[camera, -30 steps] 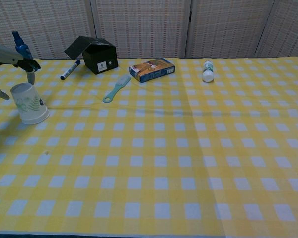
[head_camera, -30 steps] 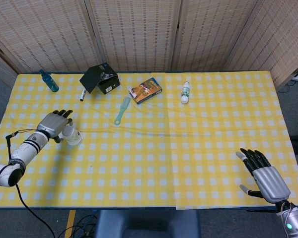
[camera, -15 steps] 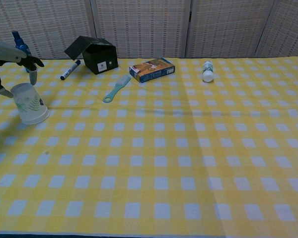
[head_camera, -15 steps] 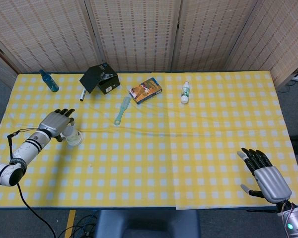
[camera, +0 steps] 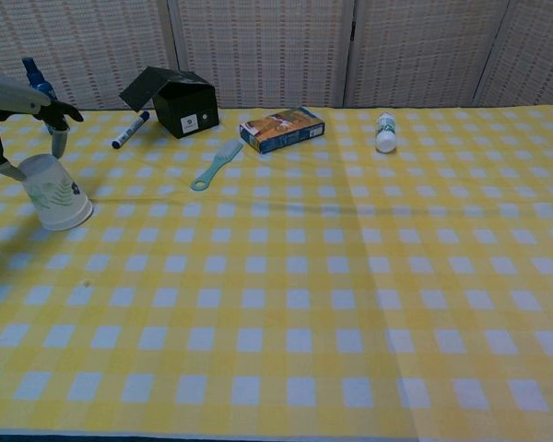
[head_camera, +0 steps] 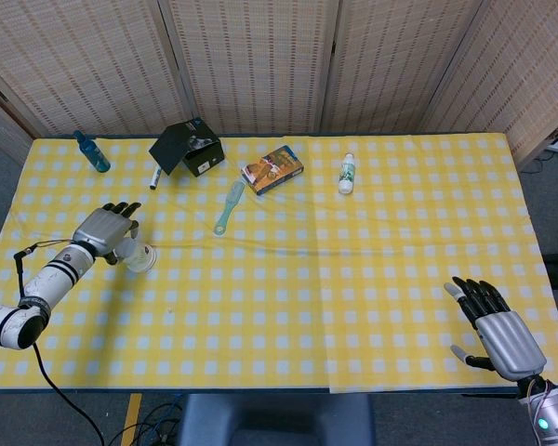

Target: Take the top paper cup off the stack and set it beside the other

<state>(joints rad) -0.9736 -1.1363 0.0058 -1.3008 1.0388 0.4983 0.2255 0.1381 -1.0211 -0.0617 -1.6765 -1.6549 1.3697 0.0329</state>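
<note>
Paper cup [camera: 55,192] upside down, right hand [head_camera: 498,327] head-view only

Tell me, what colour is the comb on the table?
The comb is pale teal green. The chest view shows it best.

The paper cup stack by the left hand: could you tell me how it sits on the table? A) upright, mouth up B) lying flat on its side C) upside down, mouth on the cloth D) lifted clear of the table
C: in the chest view the paper cup stack stands with its wide mouth on the cloth and its narrow base up, at the left hand.
</note>
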